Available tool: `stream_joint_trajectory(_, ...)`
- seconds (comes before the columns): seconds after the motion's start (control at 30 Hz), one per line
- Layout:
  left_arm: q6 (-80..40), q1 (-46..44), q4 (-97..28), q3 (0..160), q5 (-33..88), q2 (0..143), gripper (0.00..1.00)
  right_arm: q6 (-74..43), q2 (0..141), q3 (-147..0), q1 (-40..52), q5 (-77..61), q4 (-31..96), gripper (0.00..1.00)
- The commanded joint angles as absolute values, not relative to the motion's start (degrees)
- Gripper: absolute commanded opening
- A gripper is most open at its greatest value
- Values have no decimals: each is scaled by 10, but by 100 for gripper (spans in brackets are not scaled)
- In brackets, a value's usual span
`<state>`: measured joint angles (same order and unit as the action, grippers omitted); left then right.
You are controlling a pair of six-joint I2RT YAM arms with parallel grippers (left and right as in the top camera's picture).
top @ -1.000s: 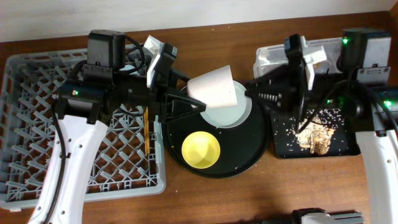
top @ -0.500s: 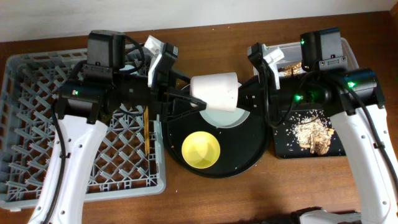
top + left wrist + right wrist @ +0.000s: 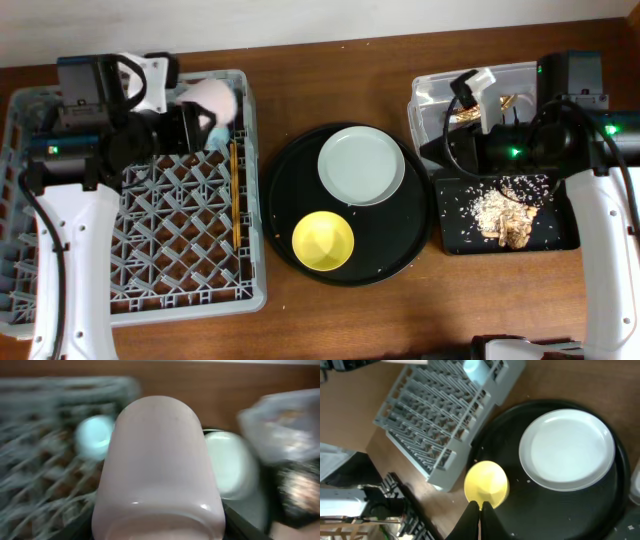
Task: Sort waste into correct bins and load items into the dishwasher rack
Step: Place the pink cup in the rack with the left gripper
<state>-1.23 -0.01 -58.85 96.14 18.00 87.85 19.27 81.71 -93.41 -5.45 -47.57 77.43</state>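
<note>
My left gripper is shut on the small pink cup, held over the back right corner of the grey dishwasher rack. In the left wrist view the pink cup fills the frame and hides the fingers. A light blue cup sits in the rack just below it, and yellow chopsticks lie along the rack's right side. The white plate and yellow bowl rest on the round black tray. My right gripper is shut and empty, hovering near the tray's right edge.
A clear tub at the back right holds a gold foil wrapper. In front of it a shallow black tray holds beige food scraps. Bare wooden table runs along the front.
My left arm has carried the pink cup leftwards from above the round tray to over the rack. The right arm has drawn back to the right, its gripper now shut.
</note>
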Motion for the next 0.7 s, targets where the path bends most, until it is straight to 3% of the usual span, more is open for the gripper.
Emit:
stream_joint_trajectory(0.0, -46, 2, -604, 961, 42, 899, 19, 190, 818, -932, -57, -454, 781, 6)
stream_joint_trajectory(0.53, -60, 2, -667, 955, 25, 1076, 19, 192, 818, -932, -57, -411, 800, 9)
stream_joint_trajectory(0.57, -60, 2, -667, 955, 25, 1077, 39, 192, 818, -932, -57, -411, 800, 13)
stream_joint_trajectory(0.6, -60, 2, -667, 955, 25, 1077, 66, 192, 818, -932, -57, -411, 800, 16)
stream_joint_trajectory(0.63, -60, 2, -667, 955, 25, 1077, 84, 192, 818, -932, -57, -411, 800, 20)
stream_joint_trajectory(0.67, -60, 2, -665, 955, 25, 1077, 87, 192, 818, -932, -57, -411, 800, 22)
